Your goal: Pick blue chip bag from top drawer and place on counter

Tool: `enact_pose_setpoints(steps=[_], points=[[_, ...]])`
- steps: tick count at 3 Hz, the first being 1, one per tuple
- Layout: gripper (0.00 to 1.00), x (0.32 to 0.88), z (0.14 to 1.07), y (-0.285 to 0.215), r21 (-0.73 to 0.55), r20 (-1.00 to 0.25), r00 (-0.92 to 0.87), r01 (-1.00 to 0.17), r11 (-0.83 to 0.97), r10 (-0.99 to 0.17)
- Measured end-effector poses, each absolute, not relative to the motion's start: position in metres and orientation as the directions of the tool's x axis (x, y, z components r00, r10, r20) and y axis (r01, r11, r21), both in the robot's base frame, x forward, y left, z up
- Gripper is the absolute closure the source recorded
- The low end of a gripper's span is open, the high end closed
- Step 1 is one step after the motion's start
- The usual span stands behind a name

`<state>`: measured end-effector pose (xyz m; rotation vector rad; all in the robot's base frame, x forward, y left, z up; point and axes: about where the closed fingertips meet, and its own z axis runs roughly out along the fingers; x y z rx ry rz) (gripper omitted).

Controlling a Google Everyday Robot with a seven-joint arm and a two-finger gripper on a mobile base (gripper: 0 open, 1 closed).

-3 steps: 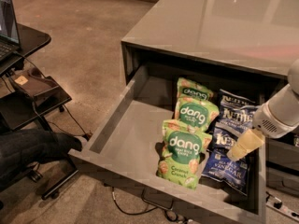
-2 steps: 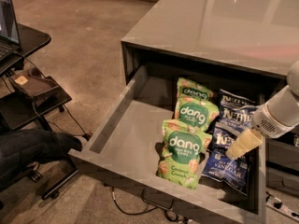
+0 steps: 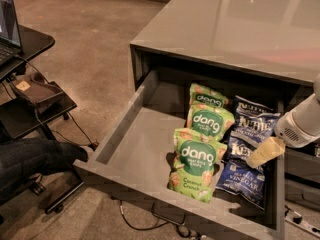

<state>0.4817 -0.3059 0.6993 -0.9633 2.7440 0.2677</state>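
Note:
The top drawer (image 3: 135, 149) is pulled open below the counter (image 3: 240, 24). In its right half lie three green "dang" bags (image 3: 196, 164) in a row. To their right are three dark blue Kettle bags. The front blue chip bag (image 3: 242, 179) shows "VINEGAR" in white lettering, and the other two blue bags lie behind it. My gripper (image 3: 265, 152), yellowish at the tip of a white arm (image 3: 300, 126), comes in from the right. It hovers just over the front blue chip bag's upper part and hides some of that bag.
The drawer's left half is bare floor. A black stand with a laptop (image 3: 9, 29) and a dark object (image 3: 37, 86) is at the left. A dark-clothed leg (image 3: 30, 159) reaches toward the drawer's front left corner. Cables (image 3: 165, 224) and a power strip (image 3: 300, 220) lie on the floor.

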Motion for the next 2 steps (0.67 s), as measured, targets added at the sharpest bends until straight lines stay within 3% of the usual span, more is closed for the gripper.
enact_pose_setpoints(steps=[2], points=[[0.0, 0.4862, 0.6931, -0.3154, 0.09, -0.264, -0.771, -0.617, 0.782, -0.579]])
